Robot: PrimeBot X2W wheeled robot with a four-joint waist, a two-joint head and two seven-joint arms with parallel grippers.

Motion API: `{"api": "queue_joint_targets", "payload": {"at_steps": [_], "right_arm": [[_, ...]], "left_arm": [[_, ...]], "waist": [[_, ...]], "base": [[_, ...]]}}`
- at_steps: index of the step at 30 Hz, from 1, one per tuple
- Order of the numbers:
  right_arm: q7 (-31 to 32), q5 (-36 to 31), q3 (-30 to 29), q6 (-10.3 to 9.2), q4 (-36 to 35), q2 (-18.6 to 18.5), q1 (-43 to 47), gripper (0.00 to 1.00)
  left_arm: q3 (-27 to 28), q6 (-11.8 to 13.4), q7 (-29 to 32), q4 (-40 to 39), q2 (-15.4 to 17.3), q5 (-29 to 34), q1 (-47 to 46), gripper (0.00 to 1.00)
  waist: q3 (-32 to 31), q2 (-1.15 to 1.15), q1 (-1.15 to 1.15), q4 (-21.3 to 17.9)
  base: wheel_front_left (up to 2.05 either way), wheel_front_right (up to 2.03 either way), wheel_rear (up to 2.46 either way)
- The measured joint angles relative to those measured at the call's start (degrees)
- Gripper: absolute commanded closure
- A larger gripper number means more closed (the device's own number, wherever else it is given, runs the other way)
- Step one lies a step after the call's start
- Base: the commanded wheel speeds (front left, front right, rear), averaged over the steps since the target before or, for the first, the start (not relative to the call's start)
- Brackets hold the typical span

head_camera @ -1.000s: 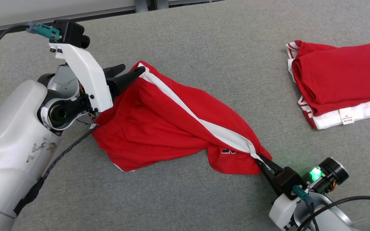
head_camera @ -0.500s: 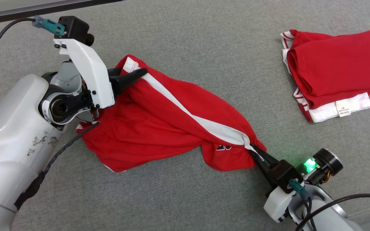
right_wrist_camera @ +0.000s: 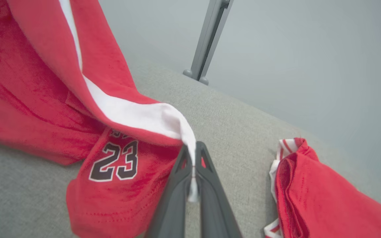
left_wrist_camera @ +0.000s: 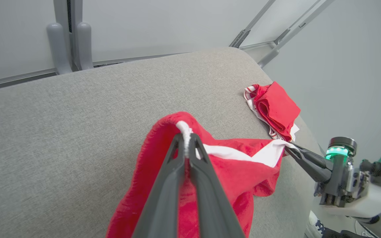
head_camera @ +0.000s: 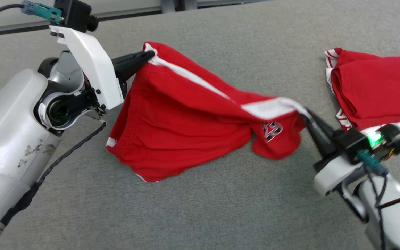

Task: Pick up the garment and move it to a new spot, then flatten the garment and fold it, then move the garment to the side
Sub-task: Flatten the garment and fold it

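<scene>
between left tool (head_camera: 148, 55) and right tool (head_camera: 306, 114), garment (head_camera: 179, 116) hangs pinched

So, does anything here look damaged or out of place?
Mostly no. The left forearm has flaky, chipped-looking patches on its pale shell. The red shorts hang bunched and twisted between the left gripper and right gripper, both pinching them, which seems deliberate.
</scene>
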Motion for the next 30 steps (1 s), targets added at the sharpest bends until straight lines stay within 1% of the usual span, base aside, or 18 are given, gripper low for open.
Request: {"api": "queue_joint_targets", "payload": {"at_steps": [7, 10, 11, 13, 17, 20, 24, 27, 30], "right_arm": [[2.7, 4.5, 0.8, 0.0, -4.5, -6.6, -8.7, 1.0], [3.6, 5.8, 1.5, 0.0, -5.1, -8.9, -13.0, 1.0], [3.6, 5.8, 1.5, 0.0, -5.1, -8.9, -13.0, 1.0], [4.0, 5.9, 1.6, 0.0, -5.2, -10.1, -16.5, 1.0], [3.5, 6.1, -1.3, 0.0, -4.8, -9.8, -23.2, 1.0], [2.4, 4.9, -4.9, 0.0, -4.2, -8.5, -25.4, 1.0], [1.7, 3.5, -6.8, 0.01, -4.3, -6.9, -24.4, 1.0], [1.3, 3.8, -7.7, 0.01, -5.0, -6.0, -22.2, 1.0], [1.2, 3.1, -7.7, 0.01, -6.3, -6.1, -20.7, 1.0]], "left_arm": [[1.1, 0.0, -7.1, -2.9, 1.1, 0.9, -2.4, 1.0], [2.4, 0.0, -11.4, -3.3, 1.0, 1.7, -3.7, 1.0], [2.4, 0.0, -11.4, -3.3, 1.0, 1.7, -3.7, 1.0], [2.5, 0.0, -13.9, -3.8, 1.3, 3.4, -4.9, 1.0], [3.0, 0.0, -20.1, -4.8, 1.1, 6.4, -6.2, 1.0], [4.5, 0.0, -25.3, -4.8, 0.2, 7.5, -7.1, 1.0], [5.2, 0.0, -30.6, -5.0, -0.7, 8.4, -6.4, 1.0], [5.2, 0.0, -34.4, -5.6, -0.2, 10.8, -5.4, 1.0], [4.9, 0.0, -35.1, -5.7, -0.1, 10.6, -3.7, 1.0]], "waist": [[-4.2, 0.0, 0.0, 3.2], [-5.9, 0.0, 0.0, 4.6], [-5.9, 0.0, 0.0, 4.6], [-6.9, 0.0, 0.0, 5.6], [-9.0, 0.0, 0.0, 7.3], [-10.3, 0.0, 0.0, 8.8], [-12.1, 0.0, 0.0, 10.6], [-13.2, 0.0, 0.0, 11.6], [-14.2, 0.0, 0.0, 12.1]], "base": [[0.0, 0.0, 0.0], [0.0, 0.0, 0.0], [0.0, 0.0, 0.0], [0.0, 0.0, 0.0], [0.0, 0.0, 0.0], [0.0, 0.0, 0.0], [0.0, 0.0, 0.0], [0.0, 0.0, 0.0], [0.0, 0.0, 0.0]]}}
